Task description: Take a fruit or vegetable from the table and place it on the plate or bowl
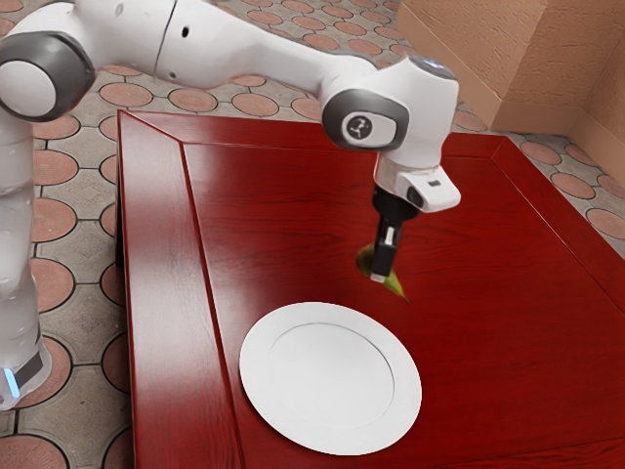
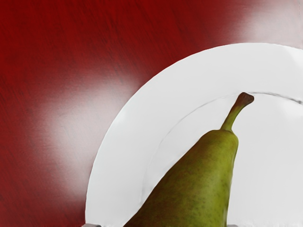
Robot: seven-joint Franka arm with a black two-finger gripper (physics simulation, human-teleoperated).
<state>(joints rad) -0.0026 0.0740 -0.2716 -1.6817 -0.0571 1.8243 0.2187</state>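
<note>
As I watch from the exterior view, my black two-finger claw (image 1: 384, 262) points down from the white arm (image 1: 244, 49) over the glossy dark-red wooden counter (image 1: 508, 293), and its fingers are clenched on a green, speckled pear (image 1: 395, 284) with a brown stem. The fruit shows on both sides of the near finger, tilted, its lower end just beneath the fingertips and well clear of the counter. A round, flat white plate (image 1: 330, 376) lies on the counter near the claw, on the camera's side of it, apart from the pear. Under my hand in the wrist view, the pear (image 2: 199, 184) looms large, its stem (image 2: 239, 106) reaching out across the plate (image 2: 189, 85), with red counter (image 2: 57, 56) beyond the rim.
</note>
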